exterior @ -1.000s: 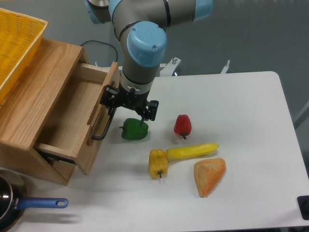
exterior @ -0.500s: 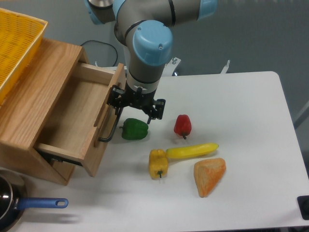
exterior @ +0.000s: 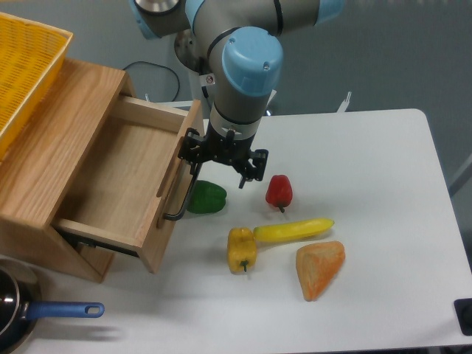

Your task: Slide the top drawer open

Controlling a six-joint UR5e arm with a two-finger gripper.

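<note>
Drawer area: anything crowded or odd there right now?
The top drawer is pulled well out and empty. Its front panel now stands close to the green pepper, which sits just past the black handle under the claw. Otherwise nothing is spilled or damaged.

Top drawer (exterior: 122, 177) (pulled out) — peppers (exterior: 206, 198) just right.

top drawer (exterior: 122, 177) | light oak, black bar handle | pulled well out of the cabinet | shallow interior bare, front panel near the green pepper
</note>
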